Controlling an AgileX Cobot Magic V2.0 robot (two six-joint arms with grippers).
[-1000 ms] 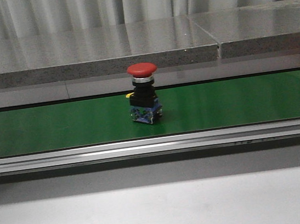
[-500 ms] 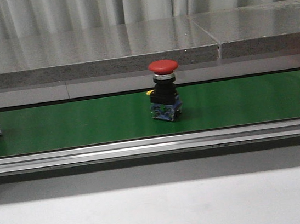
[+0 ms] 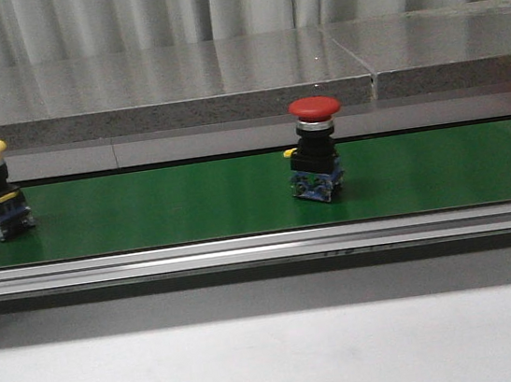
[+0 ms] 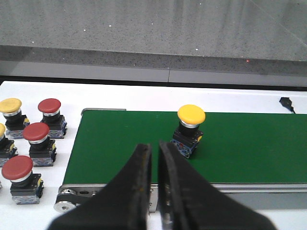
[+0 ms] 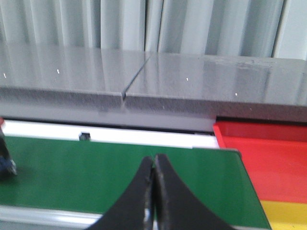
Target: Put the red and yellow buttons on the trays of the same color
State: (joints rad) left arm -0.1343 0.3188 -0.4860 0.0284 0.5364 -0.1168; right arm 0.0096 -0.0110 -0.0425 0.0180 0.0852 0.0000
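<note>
Nearest the left wrist camera, the left gripper (image 4: 154,151) hangs over the near rail of the green conveyor belt (image 3: 164,208), its dark fingers almost pressed together with only a thin slit between them and nothing held. Just past those fingertips the yellow mushroom-capped push button (image 4: 191,129) stands upright on the belt, at its left end in the front view. The right gripper (image 5: 154,165) is closed tip to tip and empty over the belt's other end, with the red plastic tray (image 5: 268,160) and a strip of yellow tray (image 5: 288,215) beside it. Farther along the belt, near its middle, stands the red mushroom-capped push button (image 3: 317,148). Each button looks rigid, light and top-heavy; the smooth domed cap would likely slip, so the squarish black body under it seems the better hold. No writing is legible.
</note>
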